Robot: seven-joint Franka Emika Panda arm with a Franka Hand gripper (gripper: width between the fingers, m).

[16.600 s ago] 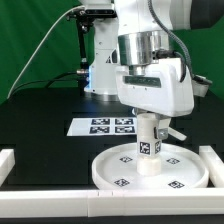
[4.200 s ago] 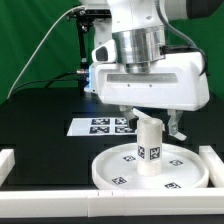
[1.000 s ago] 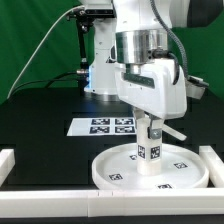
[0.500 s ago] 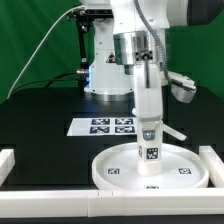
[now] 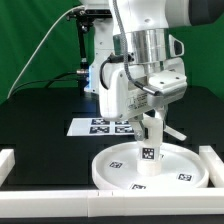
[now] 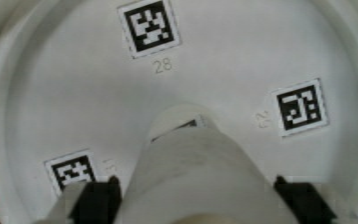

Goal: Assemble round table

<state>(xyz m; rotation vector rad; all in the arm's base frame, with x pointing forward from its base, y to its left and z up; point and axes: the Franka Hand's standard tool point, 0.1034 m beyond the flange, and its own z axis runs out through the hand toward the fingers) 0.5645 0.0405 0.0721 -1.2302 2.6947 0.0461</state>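
The large rimmed round disc (image 5: 115, 165) lies flat near the front, tags facing up. It also shows in the wrist view (image 6: 78, 90). The short thick cylinder leg (image 5: 150, 156) stands upright at the disc's middle. It fills the wrist view's centre (image 6: 197, 165). My gripper (image 5: 150, 126) comes straight down over the leg and is shut on its upper part. The dark fingers (image 6: 98, 200) press against both sides of the leg. A small white piece (image 5: 170, 131), likely the cross-shaped foot, lies just behind the disc, partly hidden by the gripper.
The marker board (image 5: 105, 126) lies flat behind the disc. White border rails run along the front (image 5: 50, 200), the exterior view's left (image 5: 6, 160) and its right (image 5: 212, 160). The robot base (image 5: 100, 70) stands at the back.
My wrist has turned about its vertical axis over the last second while gripping the leg. The leg and disc stay in the same place.
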